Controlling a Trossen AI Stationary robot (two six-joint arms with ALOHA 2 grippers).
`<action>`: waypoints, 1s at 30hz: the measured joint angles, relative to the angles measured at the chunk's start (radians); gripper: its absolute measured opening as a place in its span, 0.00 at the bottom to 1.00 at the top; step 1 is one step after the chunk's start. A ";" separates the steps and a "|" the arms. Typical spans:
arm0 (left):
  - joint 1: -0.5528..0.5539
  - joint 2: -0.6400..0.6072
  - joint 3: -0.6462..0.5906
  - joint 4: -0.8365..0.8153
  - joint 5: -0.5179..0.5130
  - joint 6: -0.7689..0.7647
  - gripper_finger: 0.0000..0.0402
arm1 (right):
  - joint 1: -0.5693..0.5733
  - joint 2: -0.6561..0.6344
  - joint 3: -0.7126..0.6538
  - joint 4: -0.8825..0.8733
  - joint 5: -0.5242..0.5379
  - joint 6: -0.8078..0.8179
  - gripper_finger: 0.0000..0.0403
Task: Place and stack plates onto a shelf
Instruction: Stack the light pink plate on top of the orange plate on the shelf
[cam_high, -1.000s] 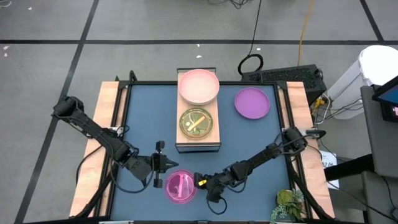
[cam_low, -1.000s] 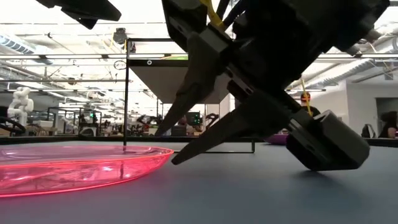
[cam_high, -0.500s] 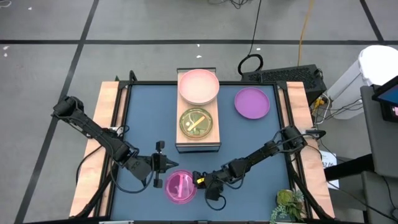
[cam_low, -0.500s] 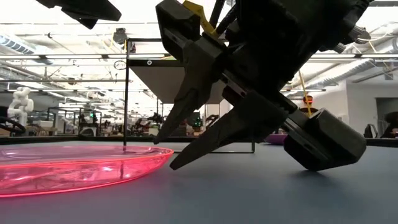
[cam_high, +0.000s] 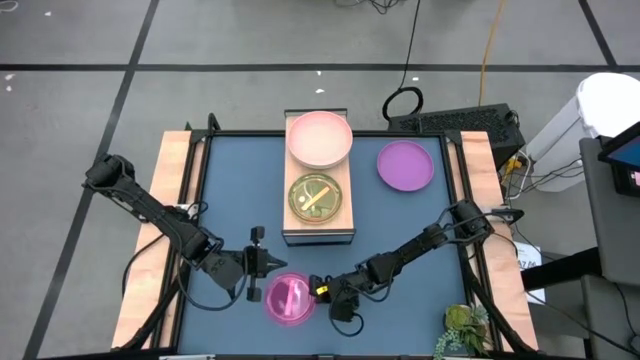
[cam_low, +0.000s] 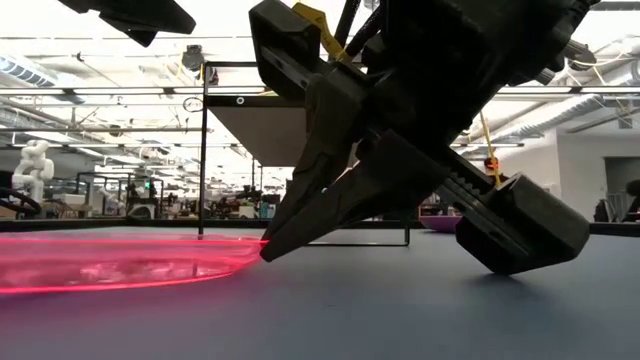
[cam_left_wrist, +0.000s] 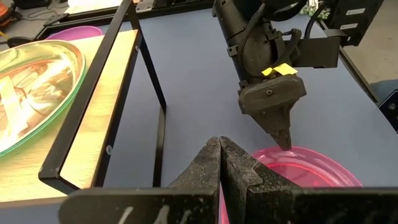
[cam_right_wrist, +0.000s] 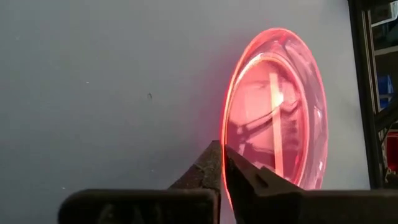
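A translucent magenta plate (cam_high: 288, 299) lies on the dark blue table near its front edge. My right gripper (cam_high: 313, 291) has come in from the right and is shut at the plate's right rim. My left gripper (cam_high: 281, 264) hovers shut well above the plate's far-left side, touching nothing. Behind them stands the light-wood shelf (cam_high: 343, 226). A salmon pink plate (cam_high: 320, 139) rests on its far end and a green translucent plate (cam_high: 316, 197) on its near half. A purple plate (cam_high: 405, 165) lies on the table to the shelf's right. My right gripper pinches the magenta plate's rim (cam_right_wrist: 224, 133) on its right side, between the very tips of its two fingers (cam_low: 290, 222). The fingers slant down from the table's right. The plate still rests on the table.
Wooden side boards (cam_high: 168, 190) flank the table left and right. The shelf's black metal frame (cam_left_wrist: 148, 59) stands close beside my left gripper. A small green plant (cam_high: 462, 330) sits at the front right corner.
My right gripper has edged a little toward the magenta plate and shut, its two spread fingers coming together on the plate's right rim. My left gripper has kept still.
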 joint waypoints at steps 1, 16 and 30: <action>0.000 0.000 0.000 0.000 0.000 0.000 0.01 | 0.000 0.000 0.000 0.000 0.000 0.000 0.00; -0.001 0.000 0.000 0.000 0.000 0.001 0.01 | 0.056 -0.059 -0.006 -0.018 0.114 0.051 0.00; -0.008 0.000 0.000 0.000 0.001 -0.002 0.01 | 0.133 -0.102 -0.004 -0.080 0.247 0.182 0.00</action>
